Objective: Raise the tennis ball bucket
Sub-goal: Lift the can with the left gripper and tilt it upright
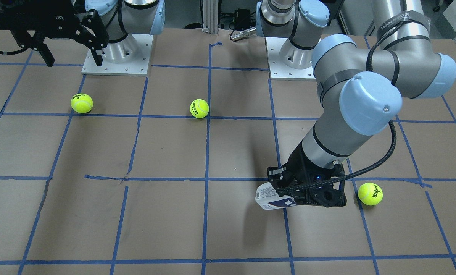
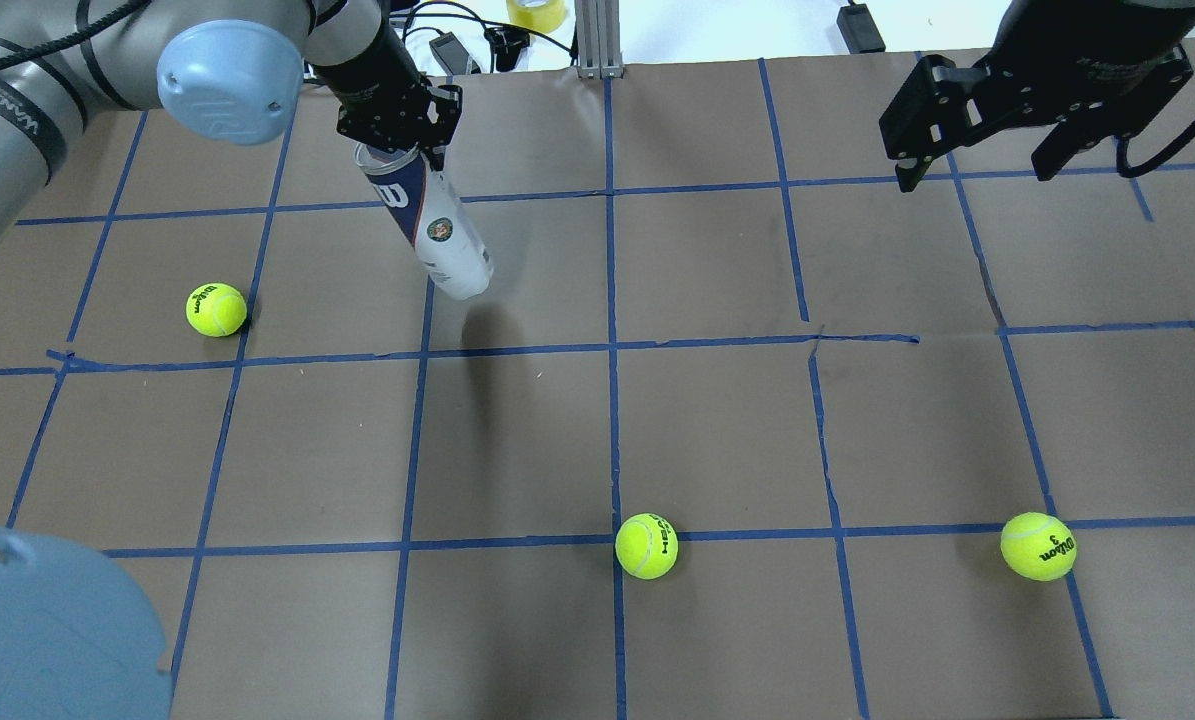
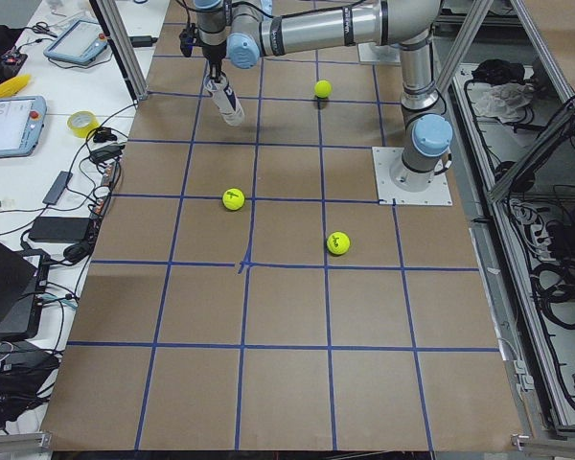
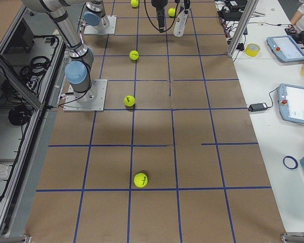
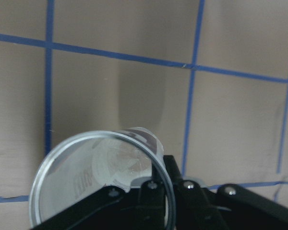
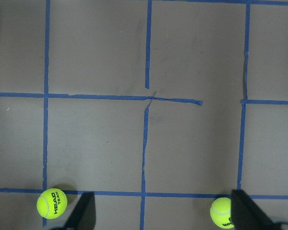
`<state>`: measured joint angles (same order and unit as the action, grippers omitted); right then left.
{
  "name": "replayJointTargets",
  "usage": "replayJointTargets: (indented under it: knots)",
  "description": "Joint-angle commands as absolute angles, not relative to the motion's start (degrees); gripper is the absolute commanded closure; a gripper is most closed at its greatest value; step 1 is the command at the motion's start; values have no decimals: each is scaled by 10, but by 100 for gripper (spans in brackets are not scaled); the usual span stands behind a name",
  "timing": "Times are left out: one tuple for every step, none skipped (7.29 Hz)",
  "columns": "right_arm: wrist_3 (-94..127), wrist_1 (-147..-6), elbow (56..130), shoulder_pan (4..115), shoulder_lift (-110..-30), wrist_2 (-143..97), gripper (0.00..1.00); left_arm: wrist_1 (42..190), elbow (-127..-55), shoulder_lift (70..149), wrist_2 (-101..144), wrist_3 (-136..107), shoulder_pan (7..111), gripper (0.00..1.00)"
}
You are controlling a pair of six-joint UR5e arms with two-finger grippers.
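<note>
Looking closest first, the open rim of the tube (image 5: 86,177) is seen right at the left gripper (image 2: 397,150). No balls are seen inside, so the tube is judged to be light. Its thin clear plastic wall is probably smooth and easily dented, so a moderate squeeze near the stiffer rim is judged best. The upper end of the tube is clamped by the left gripper. The tube hangs tilted, and its lower end appears lifted off the table (image 2: 717,420), where a shadow is cast. Farther away, the right gripper (image 2: 977,165) is held wide apart above the table, and nothing is touched by it.
</note>
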<state>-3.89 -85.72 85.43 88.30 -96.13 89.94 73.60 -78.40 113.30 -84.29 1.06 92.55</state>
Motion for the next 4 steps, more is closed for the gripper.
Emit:
replayJointTargets:
  knots:
    - [-39,-859,854,883,-962,899,0,693,-782,1143,-885,48,933,100]
    - [-41,-859,854,883,-962,899,0,665,-784,1143,-885,47,940,100]
    - [-41,-858,854,883,-962,900,0,653,-789,1140,-888,47,960,100]
    - [-41,-858,854,883,-962,900,0,637,-798,1133,-888,40,978,100]
